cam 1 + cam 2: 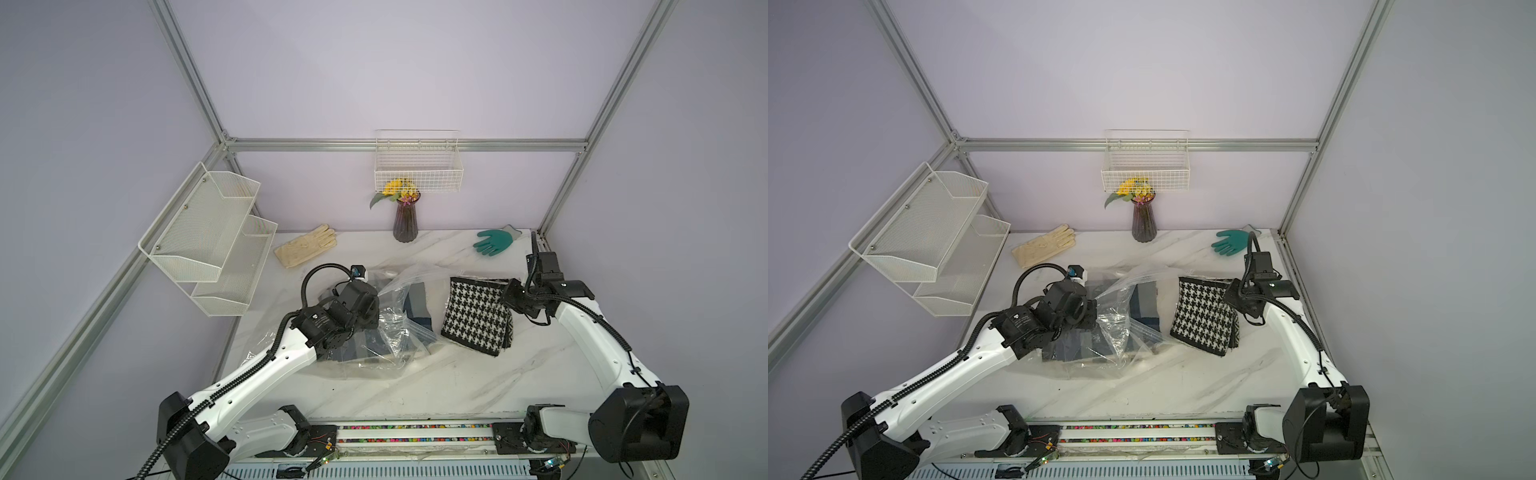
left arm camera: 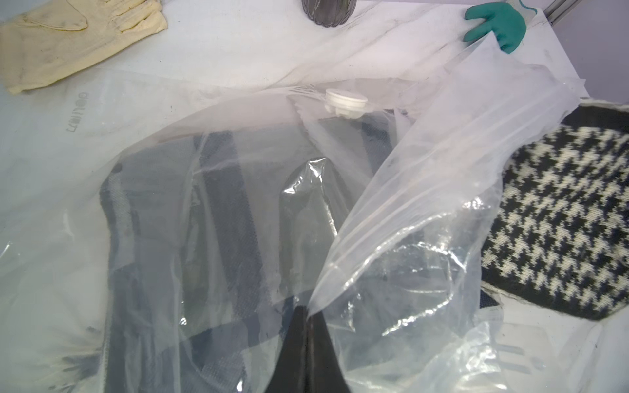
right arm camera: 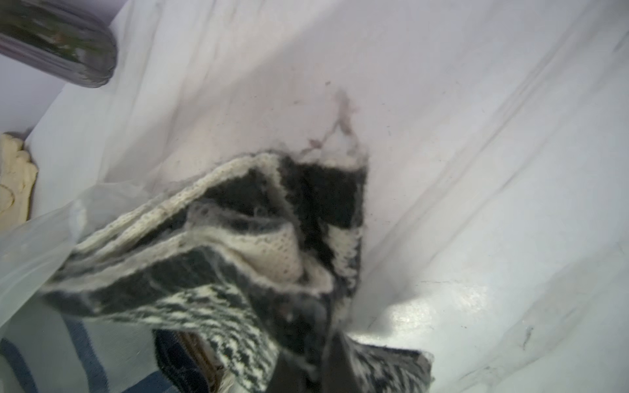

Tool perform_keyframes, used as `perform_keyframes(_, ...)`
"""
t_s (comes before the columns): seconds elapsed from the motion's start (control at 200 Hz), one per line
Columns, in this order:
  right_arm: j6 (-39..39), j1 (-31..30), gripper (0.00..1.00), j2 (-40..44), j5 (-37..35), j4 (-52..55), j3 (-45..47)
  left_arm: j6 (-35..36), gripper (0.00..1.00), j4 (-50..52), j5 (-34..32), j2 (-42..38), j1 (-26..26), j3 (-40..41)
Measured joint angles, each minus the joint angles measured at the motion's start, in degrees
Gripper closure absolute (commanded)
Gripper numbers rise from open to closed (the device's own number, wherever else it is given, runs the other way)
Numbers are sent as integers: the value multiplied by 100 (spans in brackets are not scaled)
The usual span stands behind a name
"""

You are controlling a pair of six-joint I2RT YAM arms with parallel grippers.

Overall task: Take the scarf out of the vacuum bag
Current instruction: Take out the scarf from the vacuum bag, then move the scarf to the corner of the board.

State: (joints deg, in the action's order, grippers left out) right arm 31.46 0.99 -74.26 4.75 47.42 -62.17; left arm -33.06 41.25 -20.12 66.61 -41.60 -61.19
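In both top views the folded houndstooth scarf (image 1: 476, 318) (image 1: 1204, 318) is held above the worktop (image 1: 436, 386) outside the vacuum bag (image 1: 399, 328), just right of it, long axis back-to-front. In the left wrist view, the left end effector (image 2: 308, 316) pinches the bag's film. In the right wrist view, the right end effector (image 3: 321, 343) pinches a scarf corner.

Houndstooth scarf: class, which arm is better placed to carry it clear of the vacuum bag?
The right: the right gripper is shut on the scarf, largely outside the vacuum bag; the left gripper pinches the plastic.

Both top views: high at front, looking down on whole table (image 1: 415, 386). Wrist cams: close, along fingers (image 2: 292, 350); both catch houndstooth scarf (image 2: 561, 221).
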Motion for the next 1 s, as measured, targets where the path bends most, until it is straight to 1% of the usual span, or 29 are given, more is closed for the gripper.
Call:
perform_keyframes(0.19, -90, 601, 100, -380, -76, -245, 37, 131, 100, 98, -52, 4, 70, -184)
perform_keyframes(0.37, -13, 949, 100, -1375, -83, -782, 46, 221, 100, 260, -111, -114, 173, -181)
perform_keyframes(0.53, 282, 1349, 100, -1989, 264, -1403, 186, 278, 100, 321, -125, -197, 249, -181)
perform_keyframes(0.62, 560, 1646, 100, -1996, 549, -1853, 503, 289, 100, 332, -125, -190, 271, -184)
perform_keyframes(0.77, 1235, 2081, 100, -1801, 968, -2627, 1141, 291, 100, 328, -125, -175, 297, -184)
perform_keyframes(1.0, 2586, 2315, 100, -1296, 1322, -3926, 2103, 278, 100, 310, -122, -98, 299, -184)
